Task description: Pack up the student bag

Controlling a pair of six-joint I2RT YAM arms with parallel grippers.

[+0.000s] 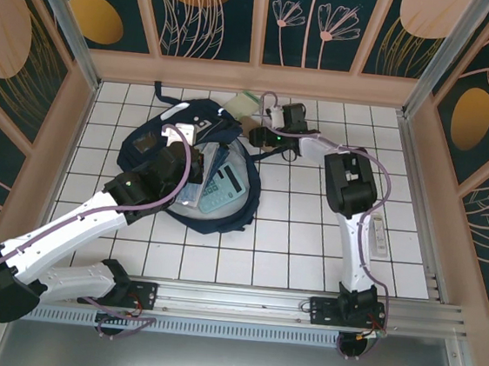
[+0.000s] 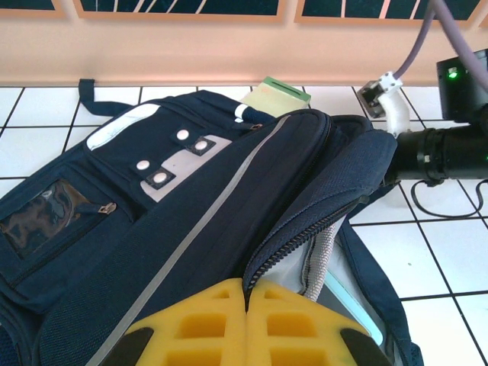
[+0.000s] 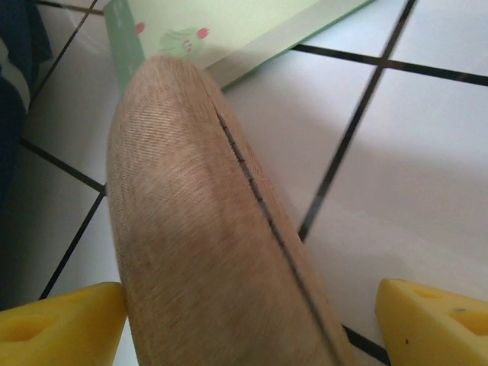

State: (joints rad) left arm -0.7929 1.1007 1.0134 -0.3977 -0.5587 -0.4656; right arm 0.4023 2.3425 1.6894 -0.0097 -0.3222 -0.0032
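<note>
A white tiled desk (image 1: 307, 251) with dark grid lines fills a boxed enclosure, and two white and black arms rise from its near edge.

From above, the student bag (image 1: 148, 142), a large navy-blue fabric backpack, lies flat on the left half of the desk. Its zipped mouth gapes towards the right, showing light grey lining and a pale flat item inside. The left claw (image 2: 245, 328) rests over the bag at the far-left lip of that mouth. Its yellow fingers are pressed together, and the zipped edge of the bag's navy flap is pinched between them.

The left wrist camera adds what the overhead view cannot: a grey diagonal stripe across the bag's front, white patches with round snaps, a clear-window pocket on the left, and the open zip teeth.

Farther back, just off the bag's far right corner, the right claw (image 3: 244, 328) hangs low over the tiles with its yellow fingers wide apart. Its wrist camera shows a tan woven-fabric pencil case (image 3: 198, 229), long and rounded with a dark zip line, lying between them. The case touches the left finger and stands clear of the right one. A sliver of the navy bag shows at that view's left edge.

Beyond the case lies a pale green flat notebook (image 3: 229, 30), near the far wall.
</note>
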